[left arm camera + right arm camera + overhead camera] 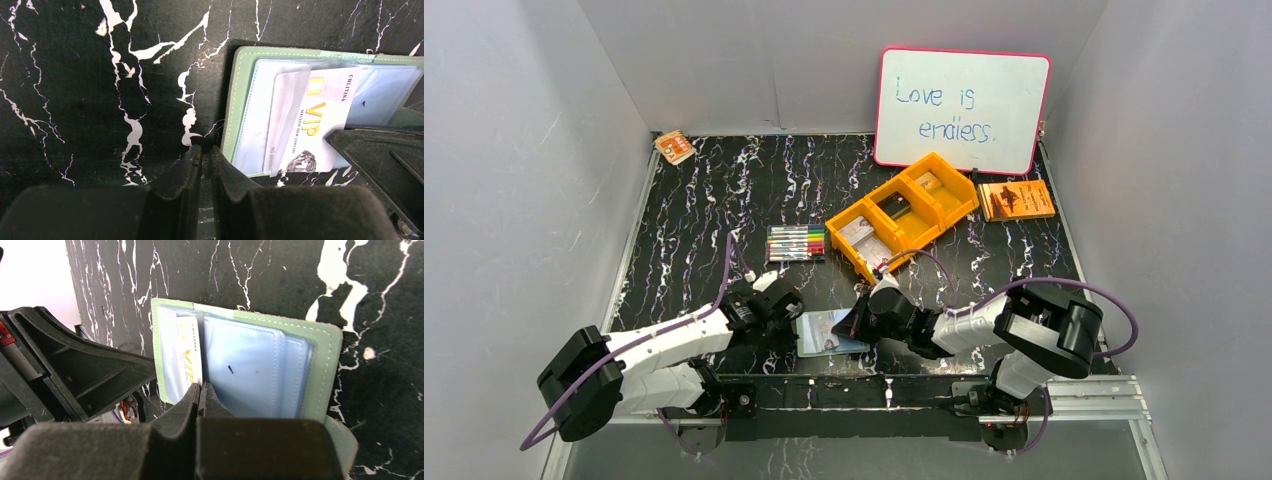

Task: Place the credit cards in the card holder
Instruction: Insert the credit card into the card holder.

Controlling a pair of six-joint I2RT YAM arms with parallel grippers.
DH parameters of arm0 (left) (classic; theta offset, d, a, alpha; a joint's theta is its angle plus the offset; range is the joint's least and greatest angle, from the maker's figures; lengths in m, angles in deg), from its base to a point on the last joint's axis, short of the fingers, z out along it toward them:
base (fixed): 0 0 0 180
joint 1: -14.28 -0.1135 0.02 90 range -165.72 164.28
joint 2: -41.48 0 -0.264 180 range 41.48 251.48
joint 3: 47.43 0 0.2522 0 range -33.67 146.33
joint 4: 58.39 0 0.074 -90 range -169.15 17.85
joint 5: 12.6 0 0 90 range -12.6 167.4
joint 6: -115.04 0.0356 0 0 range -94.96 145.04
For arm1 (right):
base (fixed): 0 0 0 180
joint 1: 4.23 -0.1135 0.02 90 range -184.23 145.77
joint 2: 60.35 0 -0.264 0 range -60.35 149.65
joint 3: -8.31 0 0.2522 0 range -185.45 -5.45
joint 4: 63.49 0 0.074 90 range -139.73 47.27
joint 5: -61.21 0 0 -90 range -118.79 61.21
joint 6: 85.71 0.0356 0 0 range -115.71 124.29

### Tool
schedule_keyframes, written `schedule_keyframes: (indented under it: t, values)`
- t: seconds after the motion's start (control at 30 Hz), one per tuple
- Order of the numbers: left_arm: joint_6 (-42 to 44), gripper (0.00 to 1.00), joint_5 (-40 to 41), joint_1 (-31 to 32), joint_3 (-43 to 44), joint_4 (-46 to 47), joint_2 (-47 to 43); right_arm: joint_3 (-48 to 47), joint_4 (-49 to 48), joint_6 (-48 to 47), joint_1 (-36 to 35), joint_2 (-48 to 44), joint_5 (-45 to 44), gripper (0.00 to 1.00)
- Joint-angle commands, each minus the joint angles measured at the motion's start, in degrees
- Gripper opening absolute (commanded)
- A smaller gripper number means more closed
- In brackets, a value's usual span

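Near the table's (674, 260) front edge, the card holder (829, 332) was hemmed between the left gripper (203, 147), clenched empty, and the right gripper (201, 387), clenched at the VIP card (315, 120); markers (795, 243) and orange bin (924, 240) were set beyond.

Whiteboard (964, 108) at back, orange bin (929, 235) w/ markers (795, 243) left, booklet (1016, 200) right.

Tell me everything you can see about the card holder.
The card holder is a small grey-green wallet with stitched edges, lying open and flat on the black marbled table between the two arms. Inside are pale blue, clear plastic-looking pockets. A white VIP card with gold lettering sits partly tucked into one. The shut right gripper rests at that card's edge; the left gripper is close beside the holder's edge.
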Motion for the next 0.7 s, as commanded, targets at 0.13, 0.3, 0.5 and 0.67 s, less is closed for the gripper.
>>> schedule_keyframes:
  t: [0.13, 0.3, 0.5, 0.67]
  values:
    - [-0.1, 0.1, -2.09, 0.02, -2.43, 0.44, 1.13, -2.25, 2.0, 0.55, -1.77, 1.5, -2.66, 0.0]
    - [-0.04, 0.09, -2.32, 0.07, -2.61, 0.73, 1.21, -1.99, 3.19, 2.34, -2.17, 1.0, -4.94, 0.0]
    - [-0.1, 0.07, -2.7, 0.0, -2.87, 1.27, 1.38, -1.75, 4.26, 4.52, -3.4, 1.4, -6.92, 0.0]
    - [-0.09, 0.06, -3.16, 0.06, -3.05, 1.79, 1.73, -3.83, 4.6, 3.63, -4.5, 3.16, -6.23, 0.0]
